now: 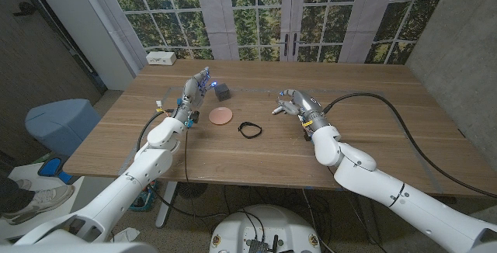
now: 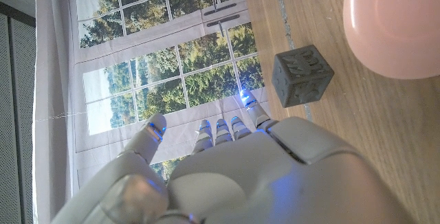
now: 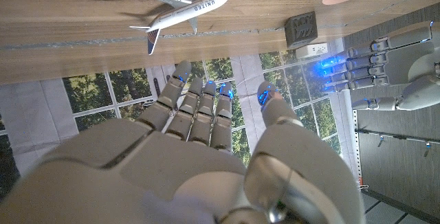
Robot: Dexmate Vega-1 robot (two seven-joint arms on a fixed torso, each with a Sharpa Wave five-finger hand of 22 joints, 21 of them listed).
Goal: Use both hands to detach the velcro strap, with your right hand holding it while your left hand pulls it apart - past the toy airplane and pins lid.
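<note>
1. Plainly, the velcro strap [image 1: 249,129] lies as a small dark loop on the wooden surface [image 1: 373,140], between the two arms and nearer the robot than the pink lid [image 1: 222,116] – neither robot hand touches it.
2. The left robot hand [image 1: 196,87] is raised beyond the lid, beside a grey cube [image 1: 222,91], fingers spread and holding nothing.
3. The right robot hand [image 1: 293,103] stands near the toy airplane [image 3: 180,11], also released, fingers apart.
4. The strap looks light, thin and floppy, so it will likely slide or lift whole when tugged – hence one hand must pin it.
5. I would judge the best hold to be a pinch on the loop's body with the right, while the left takes the loose overlapping tab; which end that is I cannot tell.
</note>
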